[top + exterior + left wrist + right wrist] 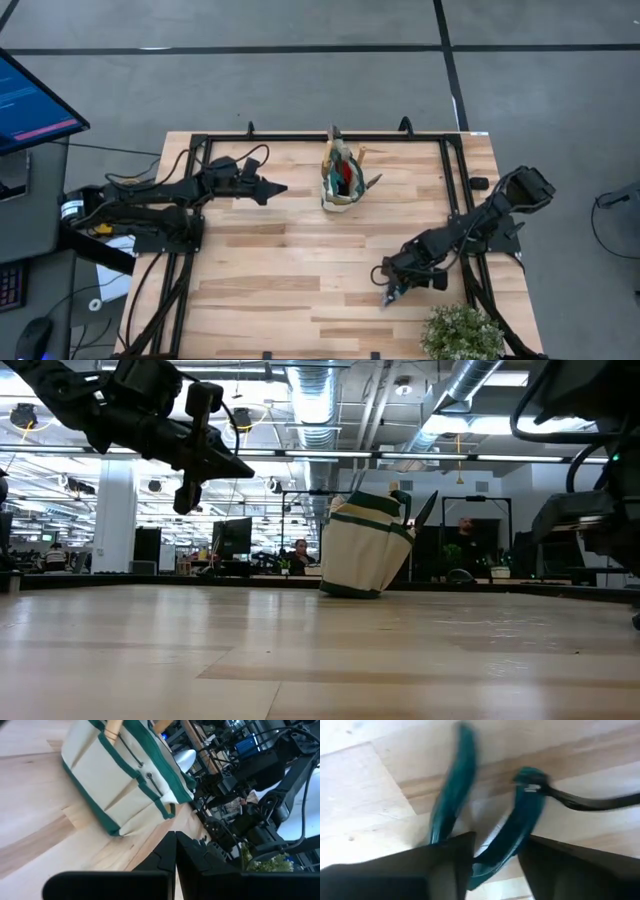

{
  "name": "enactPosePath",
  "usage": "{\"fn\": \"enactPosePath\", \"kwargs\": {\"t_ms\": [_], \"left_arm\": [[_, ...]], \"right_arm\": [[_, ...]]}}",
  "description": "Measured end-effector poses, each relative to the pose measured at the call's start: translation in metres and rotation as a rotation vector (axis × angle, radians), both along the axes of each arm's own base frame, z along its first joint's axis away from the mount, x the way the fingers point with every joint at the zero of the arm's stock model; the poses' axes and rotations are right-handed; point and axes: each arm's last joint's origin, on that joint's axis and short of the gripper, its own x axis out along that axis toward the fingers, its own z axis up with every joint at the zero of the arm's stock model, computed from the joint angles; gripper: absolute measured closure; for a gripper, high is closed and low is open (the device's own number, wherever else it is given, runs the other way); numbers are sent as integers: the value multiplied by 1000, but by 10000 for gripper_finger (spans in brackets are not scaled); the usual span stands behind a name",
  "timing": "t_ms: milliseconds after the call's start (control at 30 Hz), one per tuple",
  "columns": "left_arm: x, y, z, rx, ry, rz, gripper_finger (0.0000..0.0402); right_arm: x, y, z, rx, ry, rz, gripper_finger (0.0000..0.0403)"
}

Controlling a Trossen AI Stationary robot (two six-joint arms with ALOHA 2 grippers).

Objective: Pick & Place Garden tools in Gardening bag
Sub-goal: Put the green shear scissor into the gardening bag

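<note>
The right gripper (389, 291) is down at the table near the front edge, close to the potted plant (460, 331), and its wrist view shows the shears (485, 820) right between its two dark fingers (445, 855). The two teal handles run forward from the fingers, side by side and splayed apart, so the long axis of the shears lines up roughly with the way the gripper points. The fingers stand apart with one handle curving down between them; I cannot tell from here whether they have closed enough to bite, so I would call them open around the shears rather than gripping.

The bag (341, 184) stands upright toward the far edge of the table, well apart from the right gripper and ahead of it, off to its left. Wooden handles and something red already poke out of its top.

The left gripper (268, 190) hangs in the air just beside the bag, fingers pressed together and holding nothing, pointing at the bag's side.

To my eye the shears are the right arm's job: they lie under its fingers, while the left arm is far from them. The carry then runs from the front of the table back to the bag's open top.
</note>
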Motion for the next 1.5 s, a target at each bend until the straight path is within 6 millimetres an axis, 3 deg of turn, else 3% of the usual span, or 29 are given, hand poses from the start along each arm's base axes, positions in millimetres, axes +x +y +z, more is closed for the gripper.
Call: {"fn": "enactPosePath", "kwargs": {"t_ms": [200,500,733,1100,1500], "left_arm": [[-2,7,0,2,0,40,396],[-5,12,0,20,3,66,396],[-5,12,0,21,3,65,396],[-5,12,0,21,2,65,396],[-5,12,0,21,1,65,396]], "right_arm": [[3,-11,0,-11,-9,36,352],[7,-20,-1,-39,-32,73,351],[9,-29,16,-297,-173,34,351],[29,-38,86,-715,-543,22,352],[59,-32,172,-953,-742,380,352]]}}
